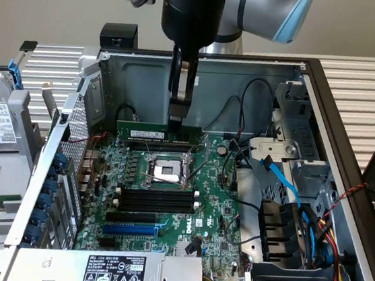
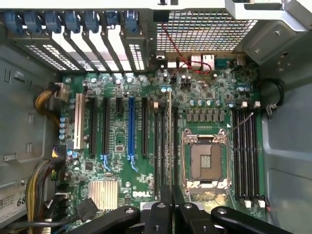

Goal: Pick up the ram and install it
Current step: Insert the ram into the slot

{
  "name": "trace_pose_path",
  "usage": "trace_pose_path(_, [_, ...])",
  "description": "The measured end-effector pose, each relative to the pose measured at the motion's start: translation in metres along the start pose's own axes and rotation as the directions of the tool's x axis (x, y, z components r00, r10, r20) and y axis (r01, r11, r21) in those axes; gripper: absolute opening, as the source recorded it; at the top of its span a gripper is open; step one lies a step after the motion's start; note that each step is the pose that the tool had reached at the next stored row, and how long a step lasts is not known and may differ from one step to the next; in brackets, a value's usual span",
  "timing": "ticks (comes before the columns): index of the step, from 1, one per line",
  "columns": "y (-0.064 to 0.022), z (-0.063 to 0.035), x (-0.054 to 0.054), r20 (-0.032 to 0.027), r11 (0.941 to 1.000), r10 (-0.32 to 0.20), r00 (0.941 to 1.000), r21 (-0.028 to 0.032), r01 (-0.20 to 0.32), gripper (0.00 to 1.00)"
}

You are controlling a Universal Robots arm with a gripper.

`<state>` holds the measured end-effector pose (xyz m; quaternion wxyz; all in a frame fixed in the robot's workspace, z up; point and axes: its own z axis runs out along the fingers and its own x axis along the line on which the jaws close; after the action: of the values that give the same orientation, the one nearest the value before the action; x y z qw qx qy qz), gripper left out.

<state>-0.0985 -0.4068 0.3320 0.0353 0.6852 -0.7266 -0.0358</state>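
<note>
The ram [image 1: 149, 132] is a long green stick with a white label. It stands on edge over the black memory slots [image 1: 163, 146] just in front of the CPU socket [image 1: 168, 171]. My gripper [image 1: 176, 127] reaches straight down into the open computer case and is shut on the stick's top edge near its end on the exterior view's right. In the wrist view the ram [image 2: 169, 136] shows edge-on as a thin line between the black slots beside the socket [image 2: 204, 161], with my gripper [image 2: 171, 202] shut around it. I cannot tell whether it is seated in a slot.
A second bank of black slots [image 1: 157, 198] lies behind the socket, and a blue slot [image 1: 130, 229] in front of the first bank. Blue and black cables [image 1: 281, 182] and a drive cage crowd the exterior view's right. The case's back wall [image 1: 200, 88] stands close behind the gripper.
</note>
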Motion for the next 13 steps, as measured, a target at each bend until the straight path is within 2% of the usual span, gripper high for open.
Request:
trace_pose_path(7, [-0.0014,0.0126,0.0,0.0019,0.9999,0.016,0.9999,0.0043,-0.016,0.13])
trace_pose_path(13, [-0.0024,0.0235,0.0,0.0021,0.9998,0.017,0.9998,0.0054,-0.017,0.13])
